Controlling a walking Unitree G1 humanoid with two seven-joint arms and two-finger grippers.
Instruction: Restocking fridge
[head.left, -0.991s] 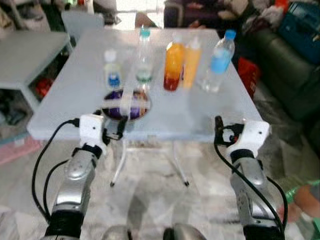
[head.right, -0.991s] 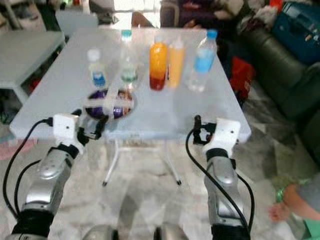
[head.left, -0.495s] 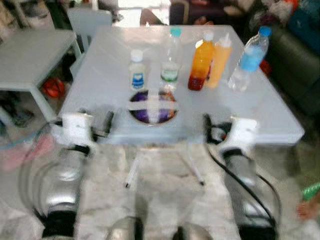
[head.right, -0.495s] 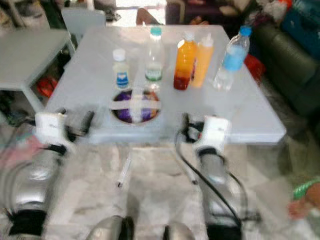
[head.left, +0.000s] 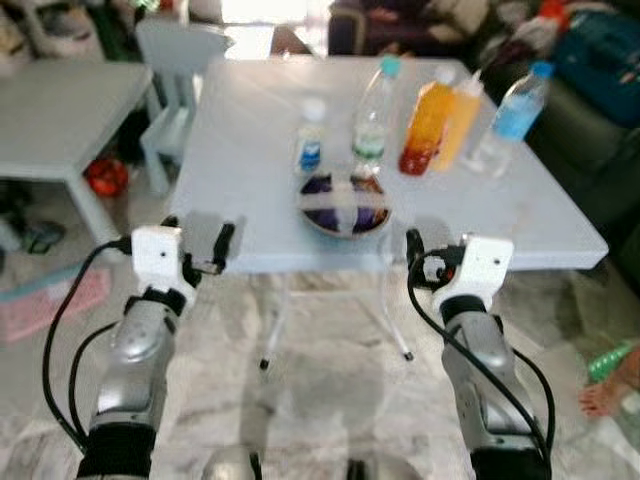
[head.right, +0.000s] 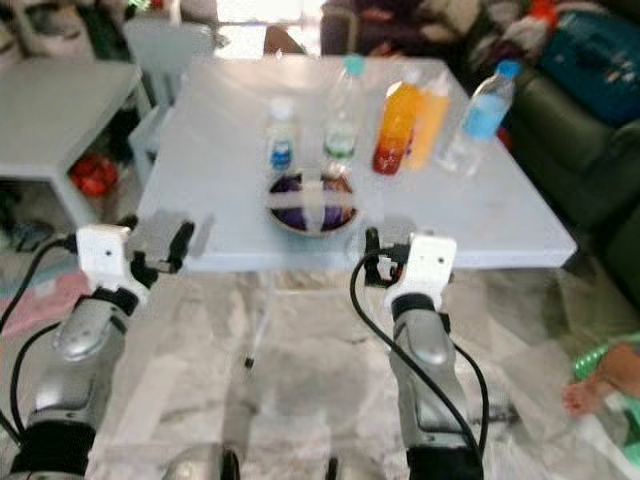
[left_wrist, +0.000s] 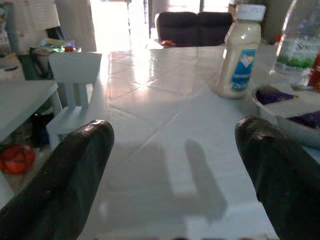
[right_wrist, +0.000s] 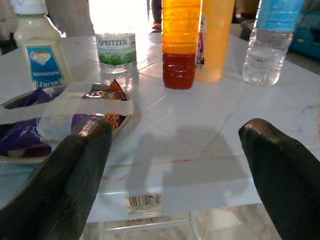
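Daylight pours in from the far end of the room; in our head views it blows out to white beyond the table (head.left: 250, 190). The tabletop picks up a pale sheen w/ soft glare. Head views are a bit soft overall, the bottles (head.left: 430, 125) at the far side smeared. Wrist views are sharper on the table but our black fingers (left_wrist: 65, 185) up close are out of focus, dark blobs. Faint shadows fall away from us on the tabletop.
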